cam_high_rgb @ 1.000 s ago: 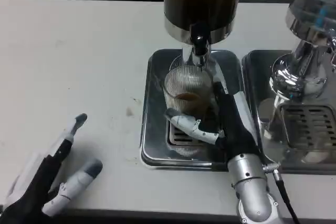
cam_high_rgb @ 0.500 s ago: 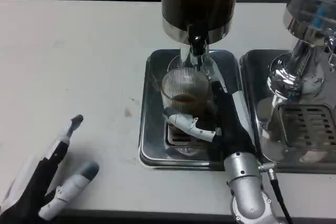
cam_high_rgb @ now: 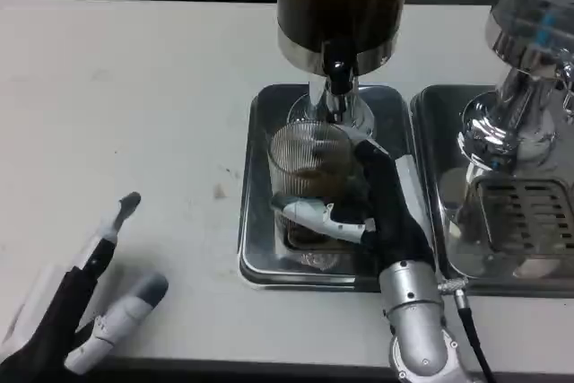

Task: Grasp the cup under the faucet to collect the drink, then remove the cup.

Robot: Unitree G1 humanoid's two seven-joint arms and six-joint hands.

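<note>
The ribbed clear glass cup (cam_high_rgb: 308, 163) with brown drink in its bottom has moved toward the lower left of the frame, out from under the black faucet spout (cam_high_rgb: 336, 73), whose chrome base now shows behind the cup. The right hand (cam_high_rgb: 363, 208) holding it has drawn back with it, wrist slightly further left. The left hand (cam_high_rgb: 85, 307) has stayed almost still above the desk (cam_high_rgb: 126, 105).

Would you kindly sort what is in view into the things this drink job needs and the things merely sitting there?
Belongs to the job:
- ribbed glass cup
- faucet
- right hand, holding the cup
- drip tray

Just there:
- second dispenser
- left hand, held above the table
</note>
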